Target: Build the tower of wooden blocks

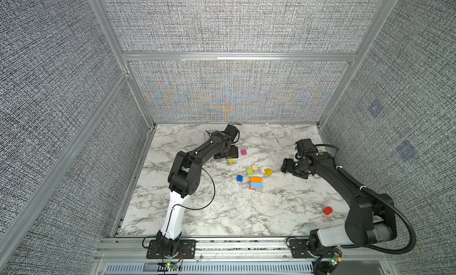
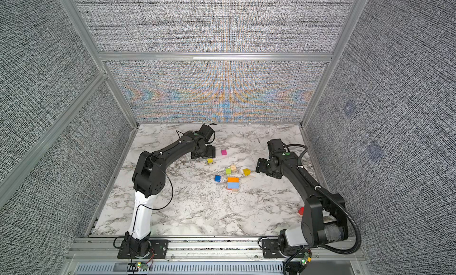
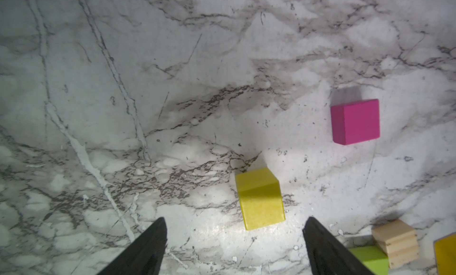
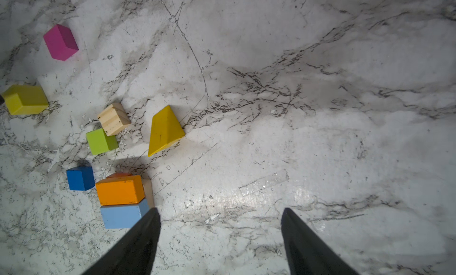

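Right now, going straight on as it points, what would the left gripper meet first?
Probably the yellow cube, just ahead of the open fingers of the left gripper; depth is unclear.

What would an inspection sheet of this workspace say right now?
Surface: marble-look tabletop, scratched.
Job's things: orange brick beside light blue brick on lower bricks; loose: magenta cube, yellow cube, green cube, tan cube, blue cube, yellow wedge, red block.
Clutter: nothing seen.
Grippers: left pincer open near yellow cube; right pincer open, empty.
Cables: black cable loops off left arm; hose along right arm.
Surroundings: grey fabric walls, aluminium frame.
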Robot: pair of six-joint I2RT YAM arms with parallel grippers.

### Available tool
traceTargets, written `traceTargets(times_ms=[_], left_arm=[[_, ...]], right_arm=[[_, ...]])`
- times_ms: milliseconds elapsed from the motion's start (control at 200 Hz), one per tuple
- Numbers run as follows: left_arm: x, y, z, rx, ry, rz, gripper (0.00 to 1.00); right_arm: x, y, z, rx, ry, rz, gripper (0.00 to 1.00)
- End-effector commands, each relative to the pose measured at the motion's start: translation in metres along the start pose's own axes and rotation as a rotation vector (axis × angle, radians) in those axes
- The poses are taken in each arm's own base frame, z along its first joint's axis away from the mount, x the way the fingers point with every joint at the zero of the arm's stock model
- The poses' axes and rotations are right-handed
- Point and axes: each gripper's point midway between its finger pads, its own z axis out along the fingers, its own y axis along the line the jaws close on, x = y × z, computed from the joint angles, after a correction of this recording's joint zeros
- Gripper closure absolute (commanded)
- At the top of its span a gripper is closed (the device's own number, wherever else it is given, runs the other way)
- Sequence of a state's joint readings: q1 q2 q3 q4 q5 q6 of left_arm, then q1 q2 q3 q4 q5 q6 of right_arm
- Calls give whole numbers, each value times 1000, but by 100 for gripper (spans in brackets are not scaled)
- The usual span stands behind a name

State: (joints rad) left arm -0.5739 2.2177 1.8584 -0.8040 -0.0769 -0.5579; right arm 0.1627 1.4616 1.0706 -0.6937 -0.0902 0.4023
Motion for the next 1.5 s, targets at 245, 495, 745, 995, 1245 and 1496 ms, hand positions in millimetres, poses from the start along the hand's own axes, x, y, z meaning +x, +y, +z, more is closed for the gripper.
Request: traceTargets(times_ms=[245, 495, 745, 995, 1245, 1496], left_arm=[[-2, 16, -31, -55, -28, 13, 9], [15, 33, -48, -32, -56, -35, 7], [37, 53, -62, -39, -91, -74, 6], [59, 59, -55, 11, -110, -148, 5], [75, 73, -52, -18, -114, -140, 4], [87, 82, -54, -26, -125, -133, 4]], right_arm=[[-13, 71, 8, -106, 50, -217, 37], [-4, 118, 29, -57, 140, -373, 63], [9, 148, 49, -64, 194, -401, 56], [11, 154, 62, -18, 207, -374, 45], [19, 163, 71, 8, 222, -379, 41], [27, 166, 79, 37, 232, -376, 41]])
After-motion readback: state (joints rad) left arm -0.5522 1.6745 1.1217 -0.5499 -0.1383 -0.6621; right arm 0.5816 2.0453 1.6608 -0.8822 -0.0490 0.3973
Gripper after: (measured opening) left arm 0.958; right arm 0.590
